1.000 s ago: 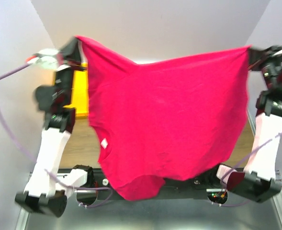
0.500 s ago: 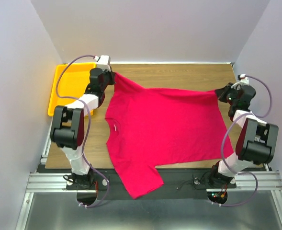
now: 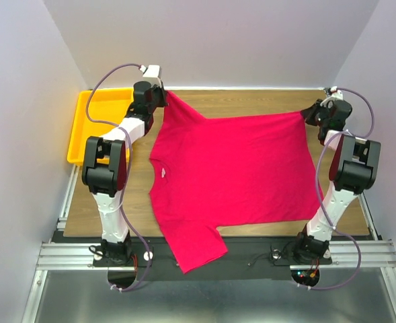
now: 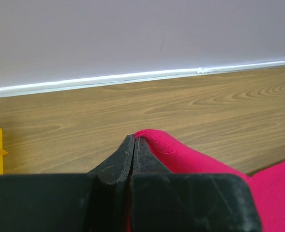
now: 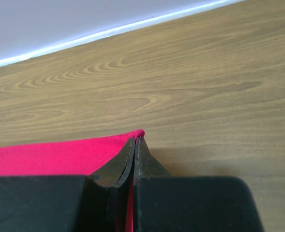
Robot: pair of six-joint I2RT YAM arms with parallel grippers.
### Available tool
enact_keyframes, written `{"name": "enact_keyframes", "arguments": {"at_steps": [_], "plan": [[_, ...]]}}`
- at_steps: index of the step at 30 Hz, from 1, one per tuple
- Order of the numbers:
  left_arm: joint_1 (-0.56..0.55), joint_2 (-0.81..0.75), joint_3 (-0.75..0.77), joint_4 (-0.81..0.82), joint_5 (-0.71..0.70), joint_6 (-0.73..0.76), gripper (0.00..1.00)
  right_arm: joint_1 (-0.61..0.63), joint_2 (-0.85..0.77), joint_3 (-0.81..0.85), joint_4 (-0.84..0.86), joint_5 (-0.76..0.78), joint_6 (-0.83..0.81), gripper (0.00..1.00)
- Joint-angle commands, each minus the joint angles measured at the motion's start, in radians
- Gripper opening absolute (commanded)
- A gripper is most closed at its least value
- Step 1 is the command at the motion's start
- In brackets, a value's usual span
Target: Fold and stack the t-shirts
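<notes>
The red t-shirt [image 3: 231, 175], aloft a second ago, now lies spread across the worktop [image 3: 251, 101]. The left hand [image 3: 161, 95] and right hand [image 3: 308, 114] stay pinched shut on its far corners, seemingly a sleeve and the hem, so folding can begin.

No legible text; white neck label [image 3: 163, 171] on t-shirt [image 3: 238, 168] unreadable
</notes>
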Motion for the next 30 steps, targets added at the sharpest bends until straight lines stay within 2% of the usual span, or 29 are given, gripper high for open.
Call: {"name": "enact_keyframes", "arguments": {"at_steps": [1,6,12,30], "plan": [[-0.002,0.0,0.061,-0.012,-0.005,0.027,0.0,-0.004,0.072,0.128,-0.046,0.004,0.017,0.01],[-0.002,0.003,0.075,-0.037,0.01,0.052,0.0,-0.004,0.17,0.239,-0.103,-0.072,0.061,0.01],[-0.002,-0.003,0.081,-0.046,0.043,0.07,0.0,-0.002,0.215,0.309,-0.149,-0.114,0.078,0.01],[0.0,-0.172,-0.074,-0.032,0.061,0.108,0.0,-0.005,0.166,0.268,-0.155,-0.183,0.035,0.0]]}}
